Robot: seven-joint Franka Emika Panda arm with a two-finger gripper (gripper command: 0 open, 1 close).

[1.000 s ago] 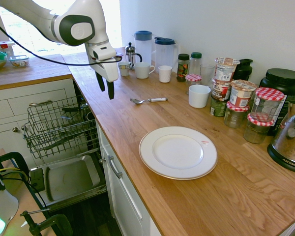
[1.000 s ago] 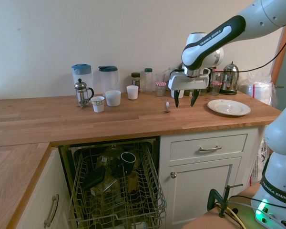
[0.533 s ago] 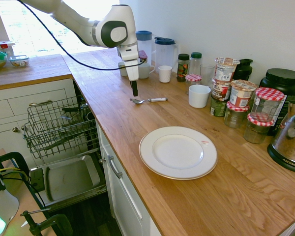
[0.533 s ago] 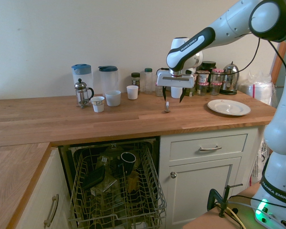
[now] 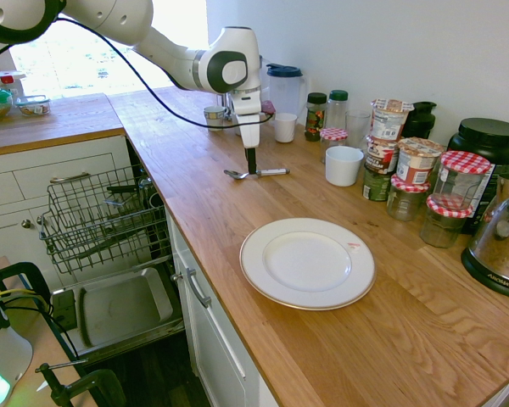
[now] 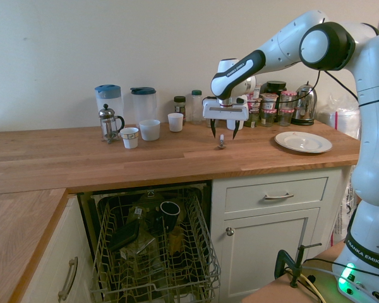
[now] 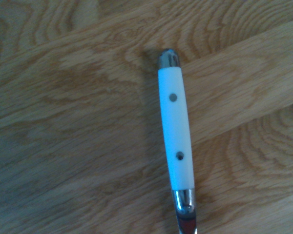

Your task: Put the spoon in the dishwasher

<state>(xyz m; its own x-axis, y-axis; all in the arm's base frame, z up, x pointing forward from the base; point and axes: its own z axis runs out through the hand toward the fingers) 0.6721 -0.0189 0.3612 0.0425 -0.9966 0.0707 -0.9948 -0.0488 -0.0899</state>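
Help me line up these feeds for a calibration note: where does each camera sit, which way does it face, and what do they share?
First exterior view: high over the worktop's end, looking along it past the plate; the arm enters from the left, gripper above the spoon.
Second exterior view: out in the room, facing the cupboards and open dishwasher; the arm enters from the right, gripper open.
Wrist view: straight down onto the spoon's white handle; no fingers show.
Shared: all three see the spoon.
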